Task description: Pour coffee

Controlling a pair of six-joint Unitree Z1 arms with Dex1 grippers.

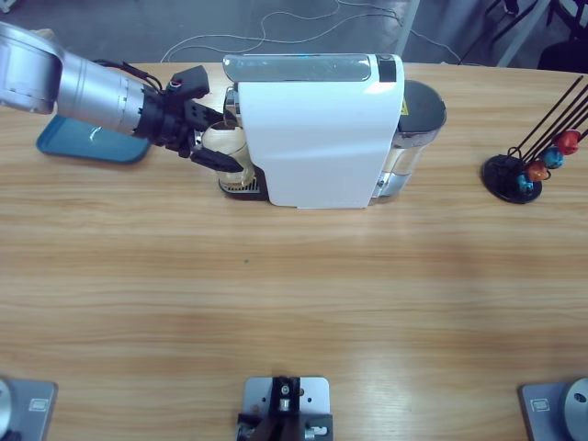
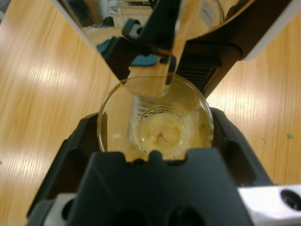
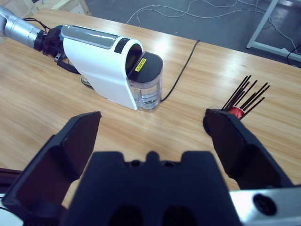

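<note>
Left gripper (image 2: 155, 141) jaws pinch the glass (image 1: 225, 147) under the coffee machine (image 1: 317, 129) spout, near desk's far edge; no coffee visible yet. Keep glass upright, centered. Right gripper (image 3: 153, 136) jaws spread.

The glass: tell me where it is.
In the high view the glass sits under the coffee machine's spout at its left end, clamped by the left gripper.

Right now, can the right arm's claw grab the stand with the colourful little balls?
Probably yes: the right gripper hangs open above bare table, and nothing lies between it and the capsule stand.
</note>
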